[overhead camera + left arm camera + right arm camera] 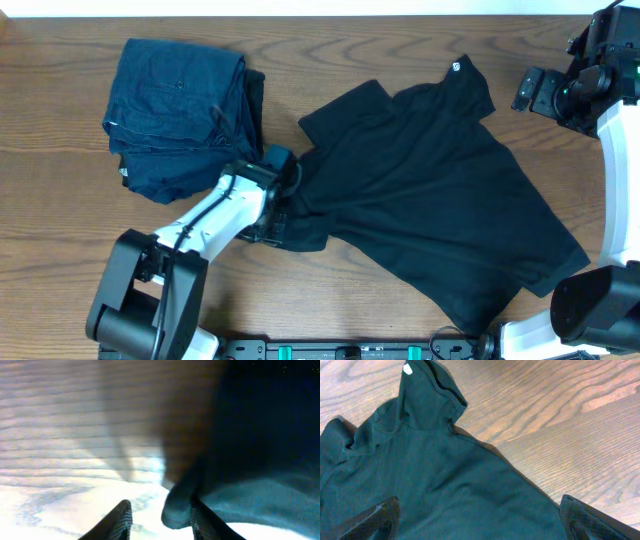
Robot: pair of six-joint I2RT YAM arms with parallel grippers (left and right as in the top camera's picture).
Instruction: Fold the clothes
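Scanning overhead: black T-shirt point(440, 190) spread mid-counter point(60, 200), long axis diagonal, logo corner far, hem near-right; left tool point(283, 205) at its left edge, nearer arm; right tool point(530, 90) just beside logo corner, apart
Left wrist: jaws partly apart, cloth fold against right finger, not pinched
Right wrist: jaws wide, empty, T-shirt below

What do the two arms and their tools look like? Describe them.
The left arm and right arm have white tubular links joined by black cylindrical joints. A thin black cable runs along the left arm. The left tool and right tool are black, blocky housings. The right tool's fingers are dark and tapered, with a textured surface.
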